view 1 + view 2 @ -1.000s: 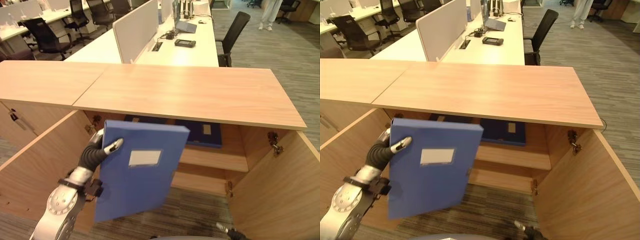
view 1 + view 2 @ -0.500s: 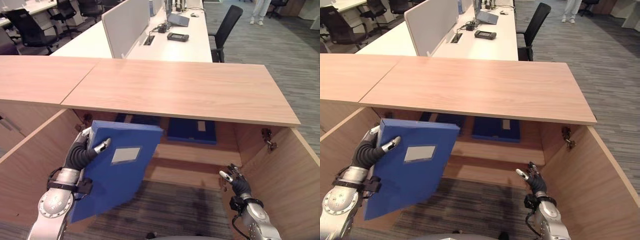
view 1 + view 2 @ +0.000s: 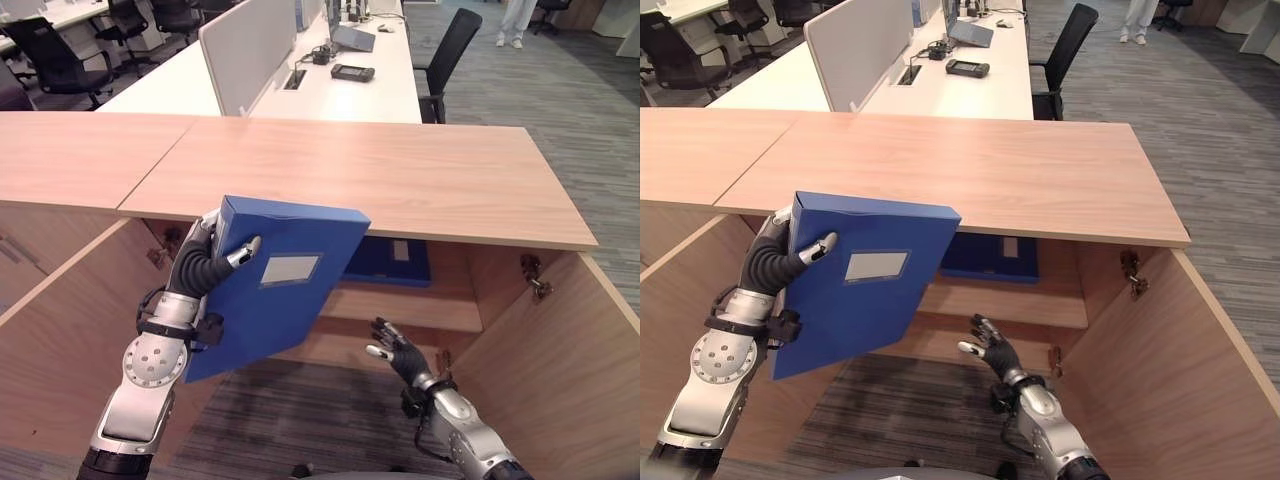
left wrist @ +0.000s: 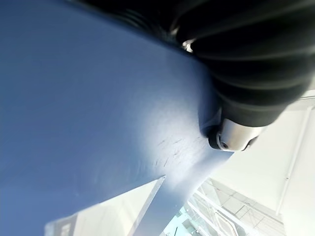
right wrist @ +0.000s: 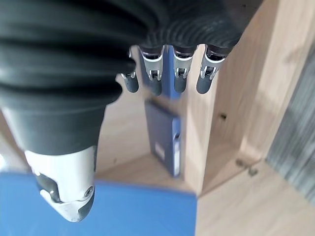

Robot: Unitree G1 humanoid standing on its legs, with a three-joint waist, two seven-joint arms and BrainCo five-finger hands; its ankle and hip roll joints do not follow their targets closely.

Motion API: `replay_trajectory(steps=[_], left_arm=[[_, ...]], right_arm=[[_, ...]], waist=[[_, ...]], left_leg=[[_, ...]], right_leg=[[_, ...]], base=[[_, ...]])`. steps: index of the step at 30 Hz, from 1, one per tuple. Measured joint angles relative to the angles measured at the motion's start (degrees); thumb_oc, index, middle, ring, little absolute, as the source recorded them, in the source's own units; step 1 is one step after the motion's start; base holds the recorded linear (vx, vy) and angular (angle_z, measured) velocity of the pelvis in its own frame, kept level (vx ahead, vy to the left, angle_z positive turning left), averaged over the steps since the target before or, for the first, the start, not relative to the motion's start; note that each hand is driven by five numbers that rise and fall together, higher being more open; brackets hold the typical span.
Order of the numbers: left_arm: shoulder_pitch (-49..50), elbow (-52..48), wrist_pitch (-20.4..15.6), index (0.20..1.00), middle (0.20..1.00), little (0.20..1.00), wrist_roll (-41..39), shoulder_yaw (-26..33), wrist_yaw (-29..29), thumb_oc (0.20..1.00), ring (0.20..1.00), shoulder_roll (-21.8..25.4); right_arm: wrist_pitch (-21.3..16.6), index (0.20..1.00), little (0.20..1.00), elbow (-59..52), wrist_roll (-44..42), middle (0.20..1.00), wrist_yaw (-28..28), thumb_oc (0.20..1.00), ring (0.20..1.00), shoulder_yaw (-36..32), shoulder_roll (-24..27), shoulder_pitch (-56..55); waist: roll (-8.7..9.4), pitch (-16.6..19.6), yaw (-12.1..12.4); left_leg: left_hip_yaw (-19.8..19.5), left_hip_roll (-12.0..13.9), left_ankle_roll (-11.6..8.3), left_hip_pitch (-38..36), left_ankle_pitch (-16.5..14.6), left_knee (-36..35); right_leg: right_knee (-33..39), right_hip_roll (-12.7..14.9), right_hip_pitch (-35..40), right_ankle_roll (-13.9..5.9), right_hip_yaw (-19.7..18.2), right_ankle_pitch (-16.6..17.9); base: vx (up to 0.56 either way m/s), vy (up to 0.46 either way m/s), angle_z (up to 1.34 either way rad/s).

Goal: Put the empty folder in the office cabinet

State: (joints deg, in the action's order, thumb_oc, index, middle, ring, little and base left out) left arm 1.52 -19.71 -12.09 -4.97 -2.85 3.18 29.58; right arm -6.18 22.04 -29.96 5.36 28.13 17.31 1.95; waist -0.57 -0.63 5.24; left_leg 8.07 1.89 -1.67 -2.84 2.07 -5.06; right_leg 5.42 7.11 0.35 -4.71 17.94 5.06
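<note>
Left eye view: the left hand [image 3: 205,262] is clasping the blue folder [image 3: 285,285] by its upper left corner, thumb lying across the front cover, fingers wrapping round behind. The folder is hanging tilted in front of the open office cabinet [image 3: 420,305], its top edge just overlapping the front edge of the cabinet top [image 3: 400,175]. A white label [image 3: 290,268] is showing on the cover. The right hand [image 3: 398,350] is hovering below and to the right of the folder, fingers spread and holding nothing. Inside the cabinet, another blue folder [image 3: 390,262] is lying flat on the shelf [image 3: 420,310]. Behind the cabinet a white desk [image 3: 340,85] is carrying a dark device [image 3: 354,72], with a black chair [image 3: 450,55] beside it.

Right eye view: same layout; the right hand [image 3: 990,345] is sitting apart from the folder, in front of the shelf.

Left wrist view: the folder's blue cover [image 4: 88,123] is lying close against the hand, the thumb [image 4: 231,135] pressing on it.

Right wrist view: the fingers [image 5: 179,73] are reaching straight out toward the cabinet interior, where the flat folder [image 5: 165,140] is resting; the held folder's edge [image 5: 123,211] is showing near the thumb [image 5: 69,182].
</note>
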Motion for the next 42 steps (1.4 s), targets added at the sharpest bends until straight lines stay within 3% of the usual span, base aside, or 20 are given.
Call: replay_trajectory(steps=[13,29,33,34,35,42], left_arm=[[-0.5,0.0,0.0,0.200,0.200,0.200,-0.4,-4.6,-0.7,0.200,0.200,0.0],[-2.1,-0.6,0.1,0.200,0.200,0.200,-8.7,-8.4,-4.7,0.200,0.200,0.3],[-3.5,-0.5,0.7,0.200,0.200,0.200,-10.1,-9.5,-5.0,0.200,0.200,0.1],[-3.7,-0.5,0.7,0.200,0.200,0.200,-10.7,-9.5,-5.0,0.200,0.200,0.4],[-4.1,-0.3,0.8,0.200,0.200,0.200,-11.6,-10.2,-5.1,0.200,0.200,-0.1],[-6.3,4.2,4.8,0.200,0.200,0.200,-19.6,-10.8,-8.5,0.200,0.200,0.6]], right_arm=[[0.7,1.000,1.000,0.8,-2.8,1.000,1.8,1.000,1.000,3.4,-2.1,5.4],[0.6,1.000,1.000,1.7,-3.0,1.000,-0.4,1.000,1.000,3.3,-2.6,8.5],[0.5,1.000,1.000,2.5,-7.6,1.000,-0.2,1.000,1.000,3.5,-2.8,8.5],[0.5,0.325,0.325,2.4,-8.7,0.325,0.3,0.325,0.325,3.5,-2.8,8.6],[0.5,0.200,0.200,2.4,-10.4,0.200,0.9,0.200,0.200,3.8,-2.9,8.6],[1.7,0.200,0.200,2.8,-16.9,0.200,4.0,0.200,0.200,6.6,-1.3,6.2]], waist=[[0.02,0.0,0.2],[0.20,0.1,0.6],[0.57,0.4,0.7],[0.73,0.5,0.7],[0.80,0.5,0.6],[0.96,0.6,0.1]], left_leg=[[0.1,0.0,0.00,-0.3,0.0,0.0],[-0.3,0.0,-0.01,-0.3,0.0,0.1],[-0.6,0.0,-0.02,-0.1,0.0,0.2],[-0.6,0.0,-0.02,-0.1,0.0,0.2],[-0.7,0.0,-0.02,-0.1,0.0,0.2],[-0.7,-0.1,-0.03,0.0,0.0,0.3]], right_leg=[[0.0,0.0,0.3,0.03,0.0,0.0],[0.0,0.0,0.6,0.04,0.2,0.0],[0.0,0.0,0.6,0.04,0.6,0.0],[0.0,0.0,0.6,0.04,0.6,0.0],[0.0,0.0,0.6,0.04,0.6,0.0],[0.0,0.0,0.5,0.10,0.6,0.1]], base=[[0.00,0.000,0.00],[0.00,0.000,0.00],[-0.01,0.002,0.03],[0.00,0.000,0.00],[0.00,0.000,0.00],[0.00,0.001,0.00]])
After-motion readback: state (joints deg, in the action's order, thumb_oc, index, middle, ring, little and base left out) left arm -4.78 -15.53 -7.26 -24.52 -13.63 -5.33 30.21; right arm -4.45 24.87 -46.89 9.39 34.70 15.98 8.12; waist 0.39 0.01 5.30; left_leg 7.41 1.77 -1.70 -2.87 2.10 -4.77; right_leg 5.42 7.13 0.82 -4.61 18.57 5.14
